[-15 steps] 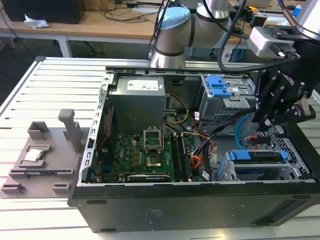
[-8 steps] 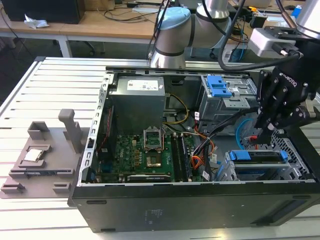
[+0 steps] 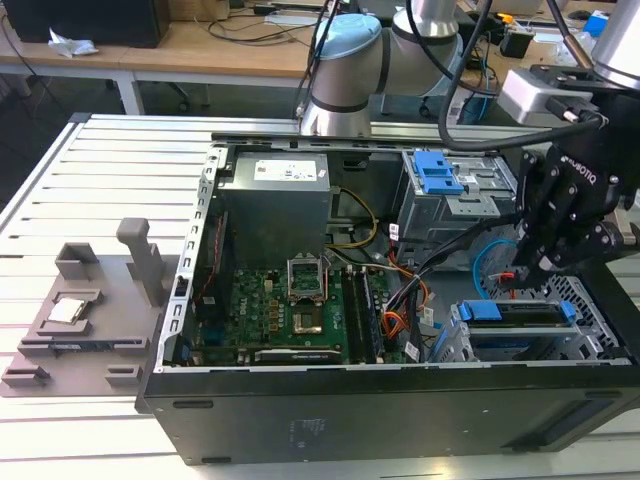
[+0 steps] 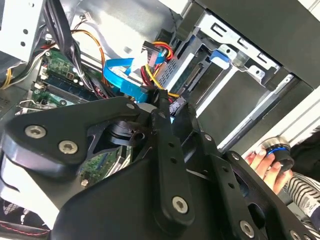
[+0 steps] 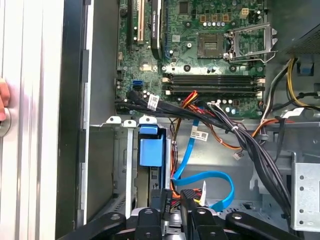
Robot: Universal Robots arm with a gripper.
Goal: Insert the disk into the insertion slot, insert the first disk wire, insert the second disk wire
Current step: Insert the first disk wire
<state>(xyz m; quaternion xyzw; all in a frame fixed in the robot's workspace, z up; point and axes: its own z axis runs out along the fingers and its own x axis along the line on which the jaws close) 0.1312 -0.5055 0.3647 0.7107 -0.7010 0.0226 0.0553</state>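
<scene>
- Seating the first disk wire (image 4: 176, 106) is, as I judge it, the step in hand. The gripper (image 5: 171, 199) is low inside the computer case beside the drive bay. Its fingers (image 4: 166, 145) are part open around the small dark plug at the end of the red bundle.
- The disk (image 3: 520, 312) lies already inside the insertion slot (image 3: 592, 305), in the corner of the case at the exterior view's right. Its blue carrier shows at both ends of the bay, so the first part of the task looks done.
- The second disk wire (image 5: 210, 176) makes a loose light blue loop just beside the fingers, and nothing holds it.
- To do this step well, the plug should meet the connector of the disk straight and not tilted. Such a plug is probably keyed, so I think a push at an angle would jam it and not seat it.
- The push should be short and gentle, along the line of the socket. The disk sits in a plastic carrier, and too much force may slide it back.
- The blue loop and the black cable bundle (image 5: 260, 160) are near. Care is needed that neither is pinched between plug and disk.
- The socket itself is hidden behind the fingers, so I cannot judge the alignment from these views.
</scene>
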